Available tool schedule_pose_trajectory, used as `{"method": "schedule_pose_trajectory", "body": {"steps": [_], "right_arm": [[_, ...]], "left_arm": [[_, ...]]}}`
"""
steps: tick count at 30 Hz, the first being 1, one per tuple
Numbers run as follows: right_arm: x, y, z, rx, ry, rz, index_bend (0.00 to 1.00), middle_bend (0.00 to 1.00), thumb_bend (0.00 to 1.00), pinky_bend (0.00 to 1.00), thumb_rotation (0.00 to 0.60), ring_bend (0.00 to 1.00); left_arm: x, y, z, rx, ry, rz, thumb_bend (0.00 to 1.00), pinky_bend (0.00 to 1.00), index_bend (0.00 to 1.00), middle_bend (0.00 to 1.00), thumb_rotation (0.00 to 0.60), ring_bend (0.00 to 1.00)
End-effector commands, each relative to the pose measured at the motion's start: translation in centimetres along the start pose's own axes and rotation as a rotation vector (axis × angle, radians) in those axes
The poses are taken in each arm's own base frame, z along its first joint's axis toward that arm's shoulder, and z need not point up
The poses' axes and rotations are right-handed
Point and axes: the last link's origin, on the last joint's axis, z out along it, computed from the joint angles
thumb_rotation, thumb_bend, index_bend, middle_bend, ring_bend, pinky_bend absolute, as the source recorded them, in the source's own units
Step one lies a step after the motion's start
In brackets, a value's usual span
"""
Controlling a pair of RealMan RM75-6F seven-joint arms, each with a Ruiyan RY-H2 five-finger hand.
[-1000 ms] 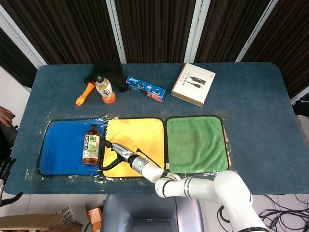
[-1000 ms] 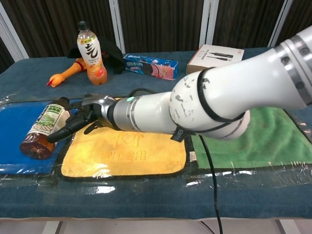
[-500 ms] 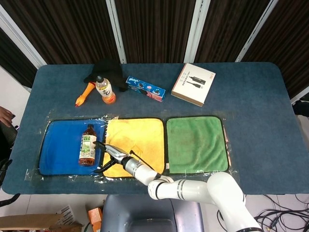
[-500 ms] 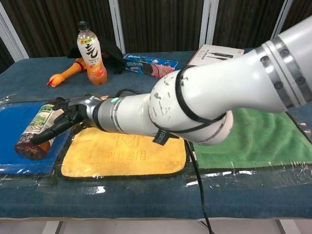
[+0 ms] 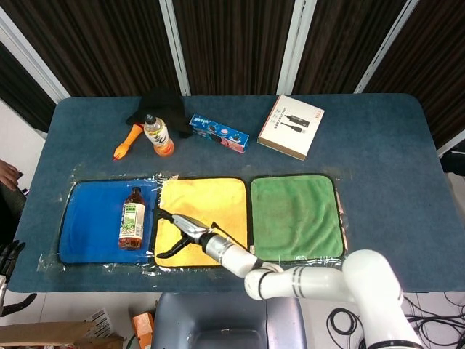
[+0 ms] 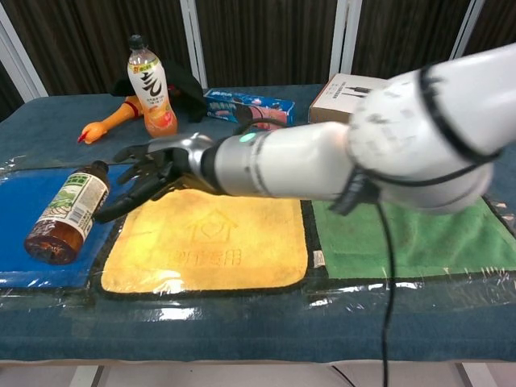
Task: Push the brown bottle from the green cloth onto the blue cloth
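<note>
- The brown bottle (image 5: 132,218) lies on its side on the blue cloth (image 5: 91,225), toward that cloth's right border, cap pointing to the far edge of the surface (image 5: 378,138).
- To the bottle's left the blue cloth is bare as far as its left border, near the left edge of the surface; the yellow cloth (image 5: 207,207) lies just beside it on the right, then the green cloth (image 5: 294,217), which has nothing on it.
- The right hand (image 6: 153,173) hovers over the left border of the yellow cloth with its fingers spread, holding nothing, just beside the bottle but apart from it.
- The right arm (image 6: 363,145) fills much of the chest view and hides the middle of the surface behind it; it is blurred there.
- The left hand shows only at the left edge of the head view.
- Along the far edge stand an orange drink bottle (image 5: 158,135), a black cloth heap (image 5: 161,105), an orange toy (image 5: 128,142) partly under it, a blue packet (image 5: 219,133) and a white box (image 5: 291,126).
- Half a second ago the fingers lay against the bottle's side; now they have lifted clear and drawn back to the right, and the bottle has stayed where it was.
</note>
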Motion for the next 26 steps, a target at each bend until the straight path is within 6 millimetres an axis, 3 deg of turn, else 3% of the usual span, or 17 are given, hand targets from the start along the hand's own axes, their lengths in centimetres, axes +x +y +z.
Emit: {"method": "schedule_pose_trajectory", "body": {"steps": [1,8,13,15,18,26], "right_arm": [[5.1,4.1,-11.5,-0.001,0.183,-0.214,0.00,0.11,0.06,0.11,0.574,0.03],[8.6,11.5,-27.6,-0.206,0.363,-0.613,0.00,0.03,0.06,0.08,0.577,0.00],[7.5,15.7,-36.9,-0.468,0.463,-0.852,0.00,0.00,0.07,0.04,0.600,0.00],[6.3,16.8,-39.3,-0.531,0.569,-0.861,0.00,0.00,0.07,0.03,0.600,0.00],[5.0,17.9,-41.0,-0.546,0.686,-0.823,0.00,0.00,0.08,0.02,0.600,0.00],[4.4,17.4,-41.8,-0.471,0.710,-0.849,0.00,0.00,0.08,0.02,0.600,0.00]], "left_arm": [[-0.3,0.3,-0.1,-0.010,0.001,-0.006,0.03,0.07,0.00,0.05,0.600,0.00],[-0.7,2.2,0.4,-0.069,0.015,-0.032,0.03,0.07,0.00,0.05,0.600,0.00],[-1.0,3.8,1.0,-0.080,0.032,-0.023,0.04,0.07,0.00,0.05,0.600,0.00],[-1.5,4.3,1.0,-0.077,0.022,-0.029,0.04,0.07,0.00,0.05,0.600,0.00],[-2.0,4.5,0.9,-0.062,0.001,-0.001,0.04,0.07,0.00,0.05,0.600,0.00],[-1.9,5.0,0.5,-0.095,0.003,0.014,0.04,0.07,0.00,0.05,0.600,0.00]]}}
